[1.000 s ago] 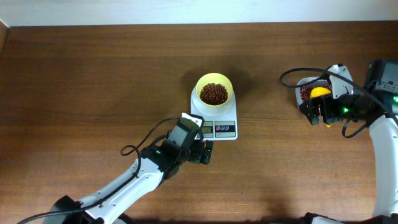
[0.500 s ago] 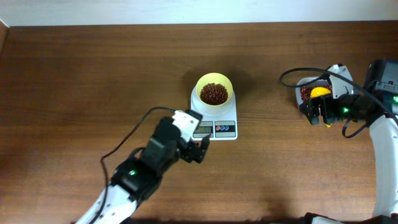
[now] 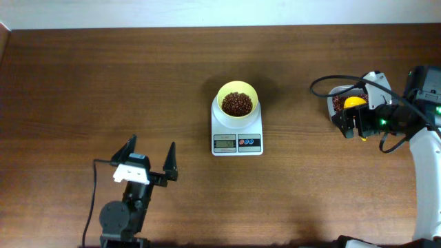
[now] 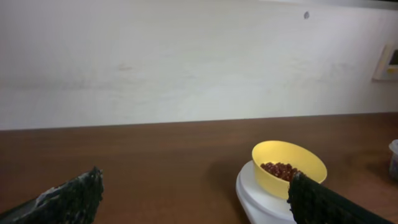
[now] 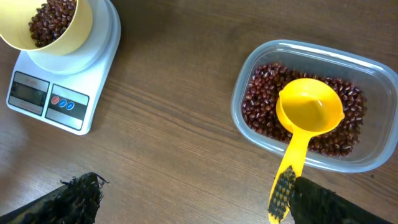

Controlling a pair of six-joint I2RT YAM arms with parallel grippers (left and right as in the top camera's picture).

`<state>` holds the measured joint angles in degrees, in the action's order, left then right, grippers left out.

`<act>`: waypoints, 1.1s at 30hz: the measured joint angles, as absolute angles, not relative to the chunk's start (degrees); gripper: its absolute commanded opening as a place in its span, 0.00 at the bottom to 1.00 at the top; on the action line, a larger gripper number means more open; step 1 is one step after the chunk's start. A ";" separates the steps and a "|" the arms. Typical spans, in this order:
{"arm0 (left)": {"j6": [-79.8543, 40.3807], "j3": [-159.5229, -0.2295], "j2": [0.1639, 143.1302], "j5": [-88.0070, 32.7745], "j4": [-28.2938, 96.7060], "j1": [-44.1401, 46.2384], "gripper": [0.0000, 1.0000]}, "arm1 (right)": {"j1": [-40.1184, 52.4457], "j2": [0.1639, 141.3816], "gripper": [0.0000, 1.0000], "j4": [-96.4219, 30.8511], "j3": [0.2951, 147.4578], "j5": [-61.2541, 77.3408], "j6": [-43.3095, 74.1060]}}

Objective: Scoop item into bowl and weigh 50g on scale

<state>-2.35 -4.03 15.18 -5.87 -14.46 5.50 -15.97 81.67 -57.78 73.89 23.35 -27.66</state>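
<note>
- At the middle of the tabletop [image 3: 103, 83], about midway between its far and near edges, the scale [image 3: 227, 129] sits flat. Its display [image 3: 224, 143] faces the near edge, presumably so it can be read from the robot's side.
- The bowl [image 3: 238, 85] stands upright on the scale's far half, leaving the display and buttons uncovered. That way any added weight registers directly.
- A heap of beans [image 3: 236, 103] covers the bottom of the bowl. The figures on the display are too small to read, so I cannot tell how close this is to 50g.
- Towards the right edge, a clear container [image 5: 367, 124] holds the rest of the beans. A yellow scoop [image 5: 309, 112] lies in it, cup up and resting on the heap, with its handle sticking out over the rim towards the near edge, where it is easy to grasp.
- The right pincer [image 5: 194, 183] hangs just beside the container with its jaws spread wide. The handle's tip lies well below the fingers, and nothing is clamped.
- The left pincer [image 3: 152, 142] is near the near edge, left of the scale and well apart from it. Its jaws are wide apart and empty, out of the way of the scooping.
- My judgement is that the next step depends on the reading, adding beans if it is below 50g.
</note>
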 measured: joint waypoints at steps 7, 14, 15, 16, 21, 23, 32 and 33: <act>-2.87 -1.06 3.97 -6.70 -1.65 -2.39 0.99 | -15.97 81.58 0.99 -57.67 73.93 23.38 -27.68; -3.01 -0.89 0.89 -6.72 4.10 -3.03 0.99 | -15.97 81.58 0.99 -57.69 73.93 23.35 -27.70; -3.01 -0.89 0.89 -6.72 4.10 -3.03 0.99 | -15.97 81.58 0.99 -57.69 73.93 23.35 -27.70; -3.03 -0.89 0.89 -6.72 4.10 -3.03 0.99 | -15.97 81.58 0.99 -57.69 73.93 23.35 -27.68; -3.01 -0.89 0.89 -6.72 4.10 -3.03 0.99 | -15.97 81.58 0.98 -57.69 73.93 23.35 -27.70; -3.01 -0.89 0.89 -6.72 4.10 -3.03 0.99 | -15.97 81.58 0.99 -57.69 73.93 23.35 -27.68; -3.01 -0.89 0.89 -6.72 4.10 -3.03 0.99 | -15.97 81.58 0.99 -57.67 73.93 23.35 -27.70; -3.01 -0.89 0.89 -6.72 4.10 -3.03 0.99 | -15.97 81.58 0.99 -57.69 73.93 23.35 -27.66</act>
